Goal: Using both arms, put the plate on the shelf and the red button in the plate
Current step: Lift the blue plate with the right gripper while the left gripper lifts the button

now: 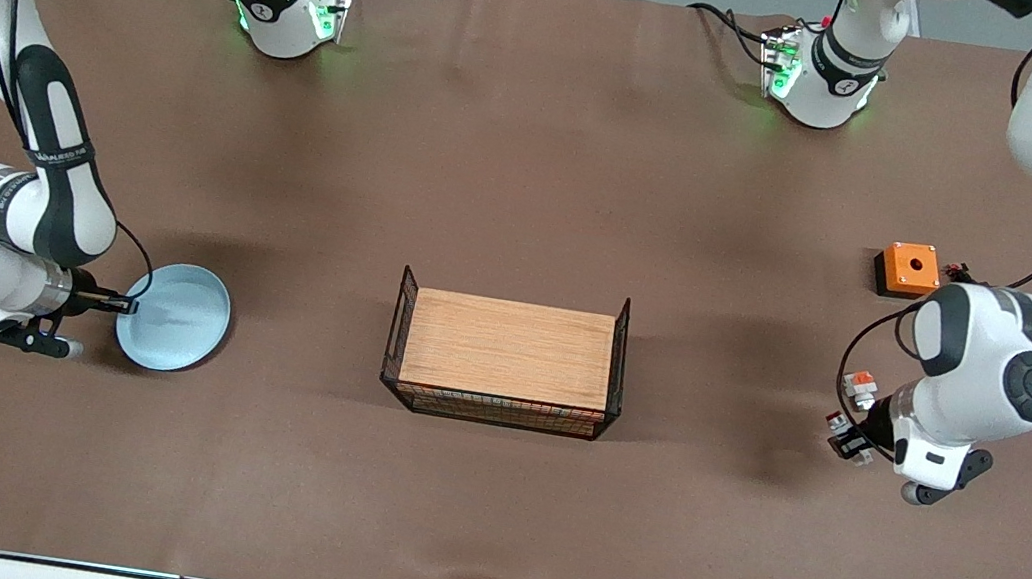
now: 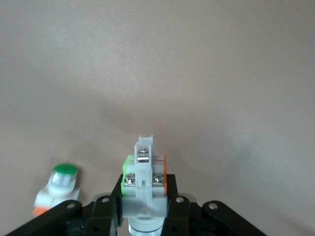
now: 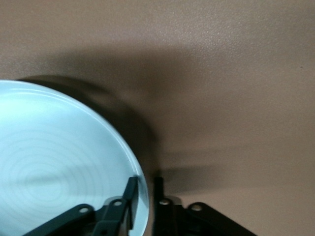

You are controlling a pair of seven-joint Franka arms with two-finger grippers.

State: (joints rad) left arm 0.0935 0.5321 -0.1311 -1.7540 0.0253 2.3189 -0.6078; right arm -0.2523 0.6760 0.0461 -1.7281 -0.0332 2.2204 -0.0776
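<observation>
Plate, pale blue, at the right arm's end of the tabletop, its rim between the closing fingers of the right claw, one inside and one outside. Red button at the left arm's end, gripped upright between the fingers of the left claw. Wooden tray in a wire basket at centre. Orange box and a green-capped piece lie nearby.

Red button base cut off; plate partly cropped.
</observation>
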